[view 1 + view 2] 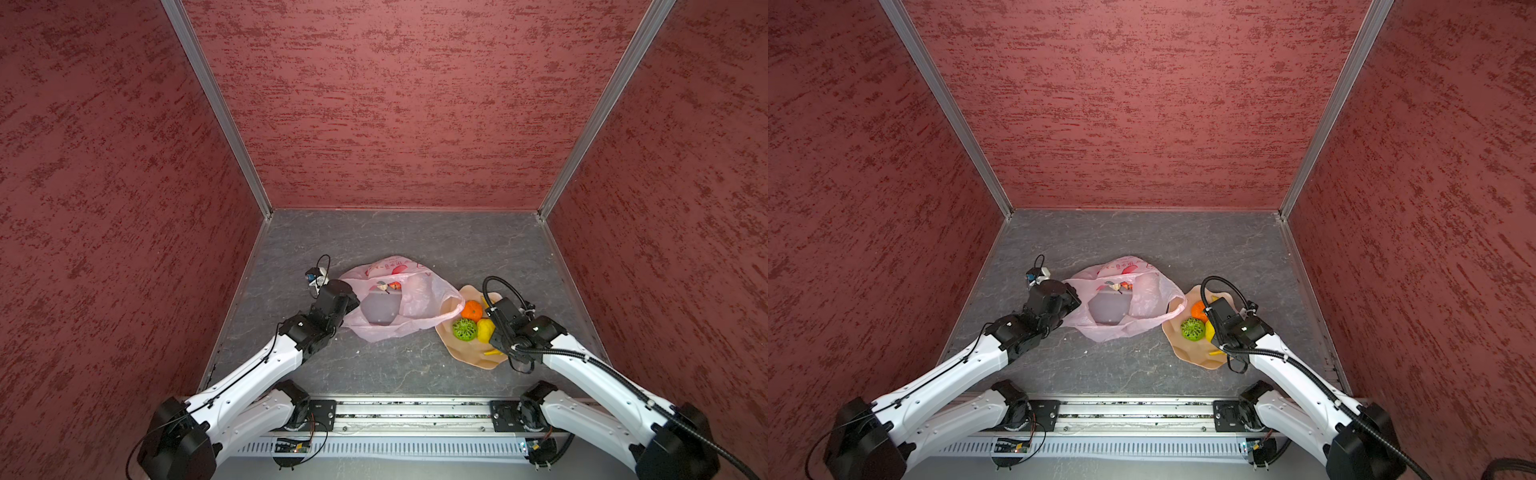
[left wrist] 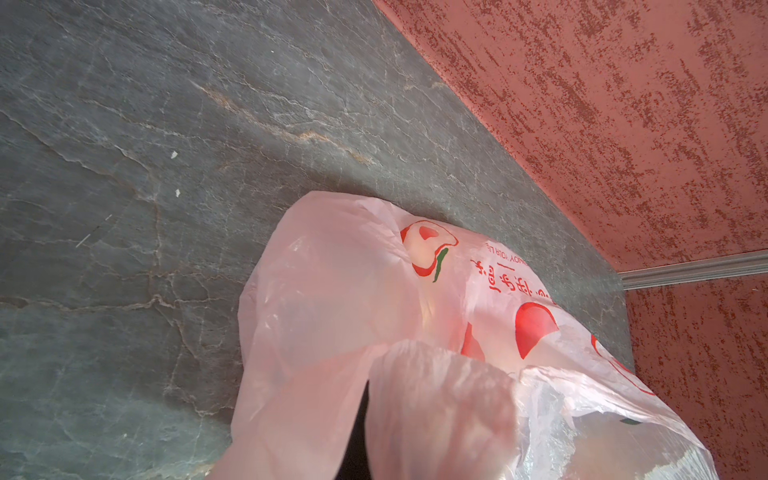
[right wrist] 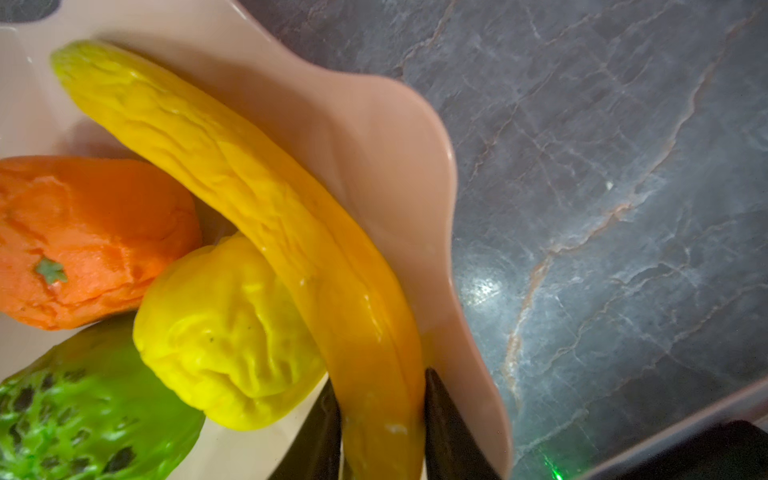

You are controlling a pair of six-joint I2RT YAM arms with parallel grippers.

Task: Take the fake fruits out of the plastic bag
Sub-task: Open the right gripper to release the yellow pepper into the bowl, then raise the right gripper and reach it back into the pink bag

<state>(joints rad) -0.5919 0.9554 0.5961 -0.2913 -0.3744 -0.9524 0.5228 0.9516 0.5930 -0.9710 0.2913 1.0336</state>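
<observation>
Fingers (image 3: 449, 436) of the right gripper (image 3: 381, 378) are seen, dark, on either side of the yellow banana (image 3: 257, 199). They are set against its skin near one end, so the banana is pinched between them. The banana is laid along the inner wall of the tan dish (image 3: 374, 137). Also noted in the dish: the yellow lemon (image 3: 224, 332), touching the banana; the orange (image 3: 83, 232); the green lattice ball (image 3: 83, 424). The dish is placed toward the right edge of the counter (image 1: 395, 374), nearer the front edge than the back.

Left gripper (image 1: 351, 301): its fingers are hidden behind pink film in the left wrist view. They are pressed together, and the left rim of the plastic bag (image 1: 411, 299) is drawn up to them, so a pinch on the bag is recorded. The bag is spread at the middle of the counter with its mouth open upward. One loop handle (image 1: 451, 309) is draped onto the dish's left rim. Small red and cream pieces (image 1: 390, 286) are glimpsed at the far side of the mouth, too small to be identified.
</observation>
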